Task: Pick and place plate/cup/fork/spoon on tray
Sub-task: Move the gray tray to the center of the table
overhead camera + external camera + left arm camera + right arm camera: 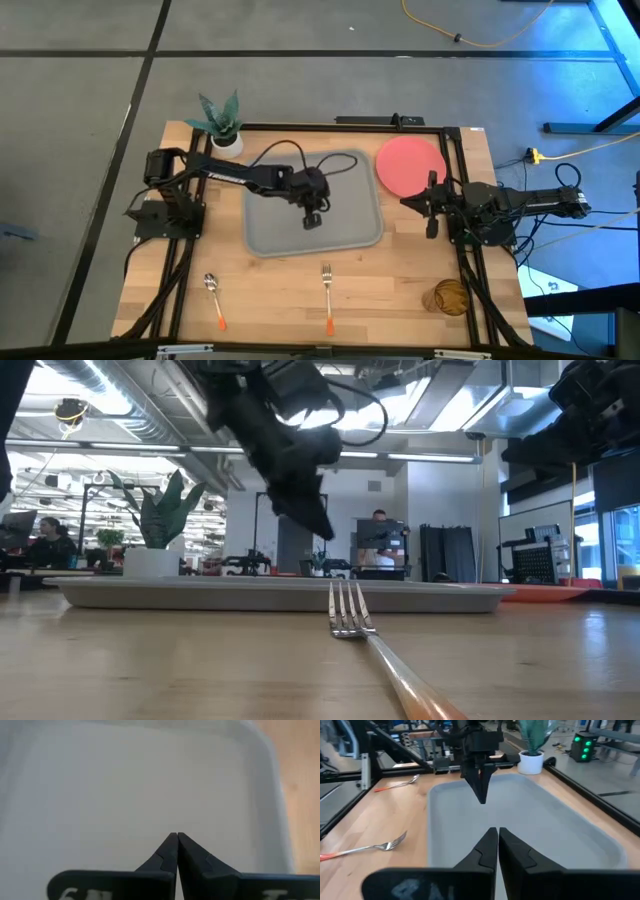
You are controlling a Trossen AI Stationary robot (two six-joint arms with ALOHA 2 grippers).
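Nothing on the tray (pixel 265 240) yet: spoon (pixel 213 297), fork (pixel 326 283) and cup (pixel 450 296) along the near desk (pixel 390 290) edge. Left gripper (pixel 312 220) above the tray, fingers together, empty. Right gripper (pixel 432 205) beside the plate (pixel 405 163), fingers nearly together. Probably between picks; next, opening over one item

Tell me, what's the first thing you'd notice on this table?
The big grey tray in the middle, with nothing lying in it, and the left end effector hanging shut above it. Next, the red plate just off the tray's right side at the table's far edge, and the fork and spoon lying near the front edge.
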